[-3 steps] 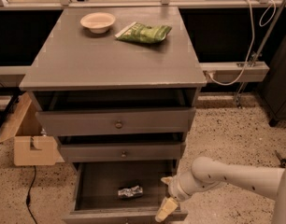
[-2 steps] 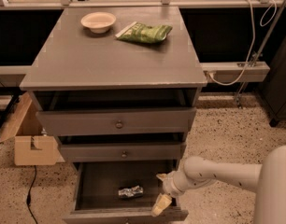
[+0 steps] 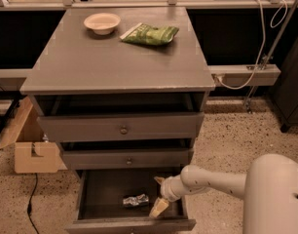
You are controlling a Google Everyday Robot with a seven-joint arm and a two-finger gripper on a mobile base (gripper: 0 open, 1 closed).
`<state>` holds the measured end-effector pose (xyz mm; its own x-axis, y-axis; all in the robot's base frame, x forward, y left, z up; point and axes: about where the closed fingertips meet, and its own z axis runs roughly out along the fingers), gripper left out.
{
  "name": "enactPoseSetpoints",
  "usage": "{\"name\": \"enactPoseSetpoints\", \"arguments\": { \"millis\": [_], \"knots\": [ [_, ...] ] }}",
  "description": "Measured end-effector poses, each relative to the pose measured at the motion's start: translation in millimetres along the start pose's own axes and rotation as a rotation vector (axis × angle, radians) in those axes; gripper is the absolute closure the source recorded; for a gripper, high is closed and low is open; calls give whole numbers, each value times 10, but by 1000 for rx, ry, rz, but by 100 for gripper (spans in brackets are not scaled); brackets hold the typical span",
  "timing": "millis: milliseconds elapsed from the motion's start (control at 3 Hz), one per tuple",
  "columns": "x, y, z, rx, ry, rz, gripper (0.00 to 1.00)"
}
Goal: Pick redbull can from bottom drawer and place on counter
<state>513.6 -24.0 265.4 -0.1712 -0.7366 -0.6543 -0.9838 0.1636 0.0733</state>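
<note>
The redbull can point(image 3: 136, 200) lies on its side, silver and crinkly, on the dark floor of the open bottom drawer point(image 3: 95, 213). My gripper point(image 3: 159, 194) reaches into the drawer from the right, just right of the can and apart from it. Its pale fingertips point(image 3: 158, 208) stand apart, with nothing between them. The white arm point(image 3: 212, 182) runs off to the lower right. The grey counter point(image 3: 115, 57) tops the cabinet.
A cream bowl point(image 3: 102, 22) and a green snack bag point(image 3: 151, 34) sit at the back of the counter. The two knobbed drawers point(image 3: 122, 129) above are partly pulled out. A cardboard box point(image 3: 36, 156) stands on the floor at left. A cable point(image 3: 246, 77) hangs at right.
My gripper has moved left, deeper into the bottom drawer and closer to the can. The can has not moved.
</note>
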Motion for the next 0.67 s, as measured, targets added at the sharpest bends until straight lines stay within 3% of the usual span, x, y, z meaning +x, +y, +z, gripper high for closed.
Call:
{"name": "enactPoseSetpoints", "arguments": {
  "millis": [667],
  "knots": [
    [-15,-243,607,-5,-24,-61,0]
  ]
}}
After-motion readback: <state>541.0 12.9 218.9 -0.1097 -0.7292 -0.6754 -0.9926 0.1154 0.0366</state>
